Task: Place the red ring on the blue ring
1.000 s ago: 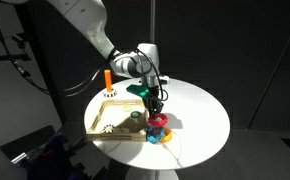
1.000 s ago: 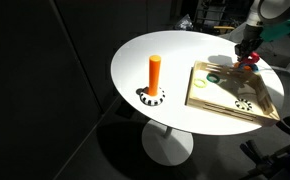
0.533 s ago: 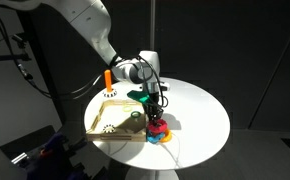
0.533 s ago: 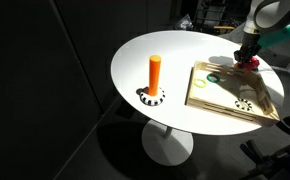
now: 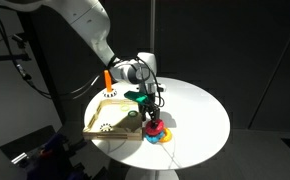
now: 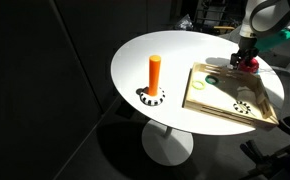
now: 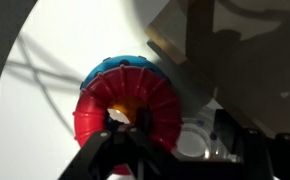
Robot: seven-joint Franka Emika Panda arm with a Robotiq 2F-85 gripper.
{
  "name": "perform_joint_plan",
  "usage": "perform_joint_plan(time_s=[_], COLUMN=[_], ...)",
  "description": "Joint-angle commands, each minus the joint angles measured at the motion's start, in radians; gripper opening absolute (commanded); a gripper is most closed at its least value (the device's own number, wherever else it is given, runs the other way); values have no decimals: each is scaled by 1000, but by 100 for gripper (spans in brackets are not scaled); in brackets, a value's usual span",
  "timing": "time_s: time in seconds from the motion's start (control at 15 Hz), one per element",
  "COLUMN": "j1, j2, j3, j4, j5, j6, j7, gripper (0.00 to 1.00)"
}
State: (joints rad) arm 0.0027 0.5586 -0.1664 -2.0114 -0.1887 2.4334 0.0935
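Just below gripper [image 5: 153, 119], red ring [image 7: 135, 90], v. close

White Panda arm [image 5: 85, 20] reaching from upper left, wrist bent down, gripper [image 5: 152, 120] pointing vertically at centre frame, finger spacing unclear
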Motion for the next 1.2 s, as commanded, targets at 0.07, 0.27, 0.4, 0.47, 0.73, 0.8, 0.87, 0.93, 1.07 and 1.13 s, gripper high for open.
perform_joint_plan(time_s=[0.07,0.27,0.4,0.47,0.73,0.8,0.87,0.93,1.07,1.13], j1=[4,8,4,2,5,5,2,-7,-23,-26], j2=[-7,-14,-31,-38,-101,-121,-141,-160,-193,-209], j3=[20,26,31,32,31,33,41,54,79,88], j4=[0,-1,-1,-2,-6,-7,-7,-3,7,12], j5=[-10,-9,-1,0,-10,-10,-3,13,45,55], j6=[-32,-40,-64,-73,-156,-184,-216,-263,-355,-399], j7=[4,4,-6,-10,-8,-10,-20,-46,-103,-123], gripper=[100,100,100,100,100,100,100,100,100,100])
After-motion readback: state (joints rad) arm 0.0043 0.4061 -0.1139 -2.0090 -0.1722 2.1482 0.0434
